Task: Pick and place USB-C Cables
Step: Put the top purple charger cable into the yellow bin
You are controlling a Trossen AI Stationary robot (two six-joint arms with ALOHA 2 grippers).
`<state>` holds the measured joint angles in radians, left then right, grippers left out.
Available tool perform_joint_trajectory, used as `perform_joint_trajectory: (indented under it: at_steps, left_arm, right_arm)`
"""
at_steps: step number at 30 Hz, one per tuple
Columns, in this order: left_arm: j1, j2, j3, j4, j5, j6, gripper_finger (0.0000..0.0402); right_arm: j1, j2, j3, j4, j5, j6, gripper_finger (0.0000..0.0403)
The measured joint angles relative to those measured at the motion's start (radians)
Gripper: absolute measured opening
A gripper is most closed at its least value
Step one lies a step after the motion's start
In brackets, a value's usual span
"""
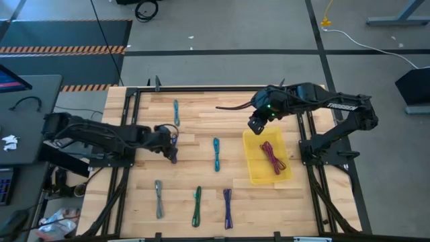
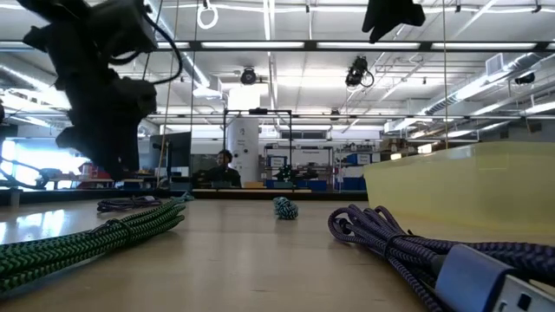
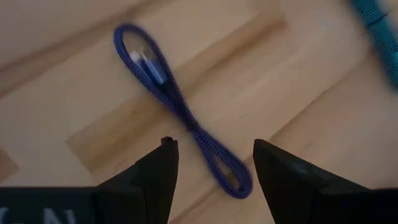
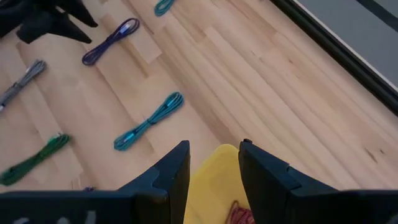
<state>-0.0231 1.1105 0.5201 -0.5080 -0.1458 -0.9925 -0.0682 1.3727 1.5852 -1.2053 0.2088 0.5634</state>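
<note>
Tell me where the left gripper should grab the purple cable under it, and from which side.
Grip the purple cable at its narrow middle, coming straight down. It lies flat on the table, and the left gripper hovers open above it; its looped ends are wider.

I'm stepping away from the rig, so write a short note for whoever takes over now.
Left gripper: open, above the blue-purple cable at table left, not grasping yet.
Right gripper: open, empty, over the yellow tray's far edge.
Done: maroon-red cables lie in the tray.
Left on the table: two teal cables, a grey cable, a green cable, a purple cable, plus the one under the left gripper.
</note>
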Motion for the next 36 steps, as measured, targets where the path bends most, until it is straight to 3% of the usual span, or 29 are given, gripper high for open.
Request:
perform_joint_trajectory:
  at_steps: [13, 19, 25, 31, 36]
  left_arm:
    - [0.000, 0.251, 0.000, 0.220, 0.000, -0.134, 0.0209]
    - [0.000, 0.332, 0.005, 0.280, -0.020, -0.236, 0.0148]
    - [0.001, 0.332, 0.001, 0.277, -0.026, -0.232, 0.0026]
    - [0.001, 0.304, 0.010, 0.289, -0.023, -0.198, 0.0018]
    - [0.009, 0.187, 0.104, 0.323, -0.058, -0.081, 0.0018]
  right_arm:
    - [-0.019, 0.000, 0.000, 0.003, -0.027, -0.070, 0.0142]
    - [-0.019, 0.000, 0.000, 0.002, -0.028, -0.074, 0.0142]
    - [-0.019, 0.000, 0.000, 0.000, -0.028, -0.074, 0.0142]
    - [-0.021, 0.000, 0.000, 0.000, -0.027, -0.081, 0.0142]
    - [-0.024, 0.000, 0.000, 0.031, -0.003, -0.093, 0.0142]
